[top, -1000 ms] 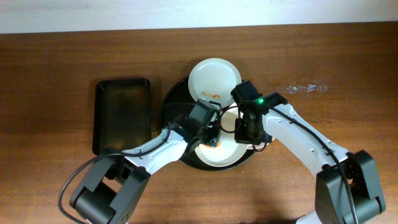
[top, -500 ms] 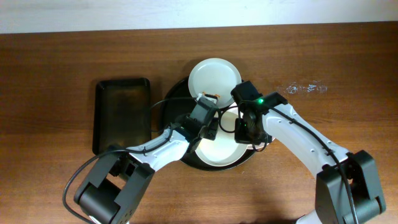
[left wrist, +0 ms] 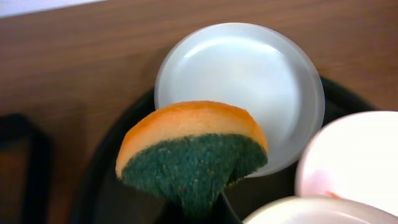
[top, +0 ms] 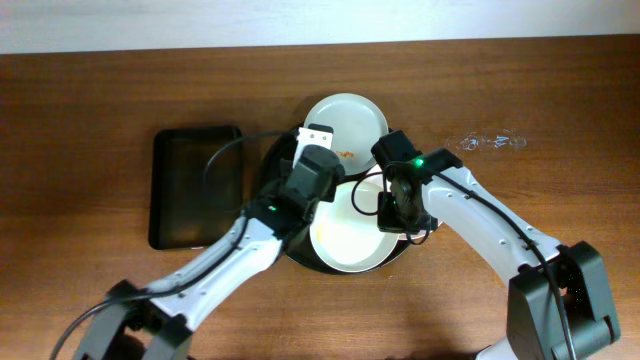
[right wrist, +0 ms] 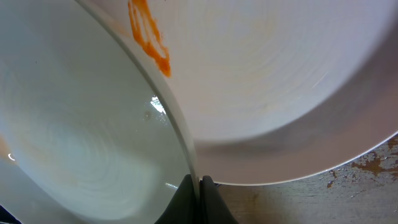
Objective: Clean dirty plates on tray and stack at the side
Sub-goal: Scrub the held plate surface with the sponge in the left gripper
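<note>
my left gripper (left wrist: 196,211) is clamped shut on a sponge (left wrist: 193,149), orange side up, green scouring side down, pinched at its narrow lower end. from overhead the left gripper (top: 316,150) hangs over the far left part of the tray (top: 275,165).

my right gripper (right wrist: 198,186) is closed tight on a thin plate rim, fingertips meeting right at the edge. two plates fill that wrist view and i can't say for sure which one the rim belongs to. the one on the upper right carries an orange smear (right wrist: 149,37). overhead, the right gripper (top: 392,205) sits at the right edge of the front plate (top: 345,245), which lies on the near half of the tray. a middle plate (top: 368,190) peeks out just behind it, mostly hidden by my arms.

further off, the far plate (left wrist: 239,87) lies flat and glossy, partly on the tray and partly out over its far rim above the wood. overhead it shows a small orange mark (top: 341,153) near its close edge.

left of the round tray, just beside it, sits the rectangular tray (top: 195,185) on the brown table (top: 80,100).
</note>
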Controlling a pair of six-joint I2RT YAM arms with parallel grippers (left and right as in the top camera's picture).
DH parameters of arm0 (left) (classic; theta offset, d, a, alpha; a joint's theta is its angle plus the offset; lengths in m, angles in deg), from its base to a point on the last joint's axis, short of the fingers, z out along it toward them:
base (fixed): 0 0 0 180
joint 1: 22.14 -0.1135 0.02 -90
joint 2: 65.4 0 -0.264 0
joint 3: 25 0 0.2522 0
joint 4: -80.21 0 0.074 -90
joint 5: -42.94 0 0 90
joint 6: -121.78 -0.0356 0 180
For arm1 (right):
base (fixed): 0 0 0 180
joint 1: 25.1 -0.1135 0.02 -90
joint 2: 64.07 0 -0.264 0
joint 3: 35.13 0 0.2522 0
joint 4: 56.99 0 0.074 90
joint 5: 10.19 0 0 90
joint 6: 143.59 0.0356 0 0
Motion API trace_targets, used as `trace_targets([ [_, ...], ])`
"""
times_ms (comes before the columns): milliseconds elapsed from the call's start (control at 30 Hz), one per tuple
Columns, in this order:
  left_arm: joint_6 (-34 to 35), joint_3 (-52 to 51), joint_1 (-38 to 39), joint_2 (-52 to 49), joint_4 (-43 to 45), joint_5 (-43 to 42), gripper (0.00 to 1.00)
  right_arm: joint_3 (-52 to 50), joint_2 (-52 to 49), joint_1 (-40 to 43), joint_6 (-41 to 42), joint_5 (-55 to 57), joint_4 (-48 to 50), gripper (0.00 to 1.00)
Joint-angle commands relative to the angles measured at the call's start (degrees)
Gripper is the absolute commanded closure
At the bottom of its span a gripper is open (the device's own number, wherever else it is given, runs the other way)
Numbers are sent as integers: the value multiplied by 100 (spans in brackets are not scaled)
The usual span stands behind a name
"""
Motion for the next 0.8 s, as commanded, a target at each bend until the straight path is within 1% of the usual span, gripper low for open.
trace_targets([
  [0, 175, -17, -199, 240, -348, -1360, 100, 7, -11, -35, -55, 50, -17, 96],
  [67, 433, -17, -129, 72, -905, -1416, 100, 7, -11, -35, -52, 50, -15, 96],
  [133, 428, -17, 61, -177, -1180, -1416, 100, 7, -11, -35, -55, 50, -4, 96],
  [233, 428, -17, 350, -339, -1410, -1646, 100, 7, -11, -35, -55, 50, -17, 96],
  [367, 431, -109, 435, -374, -1784, -1803, 100, 7, -11, -35, -55, 50, -17, 96],
  [467, 476, -402, 435, -444, -1537, -2068, 100, 7, -11, -35, -52, 50, 13, 96],
  [600, 581, -772, 435, -610, -789, -2074, 100, 7, -11, -35, -52, 50, 22, 96],
  [767, 579, -774, 431, -758, -210, -1438, 100, 7, -11, -35, -55, 48, 17, 96],
])
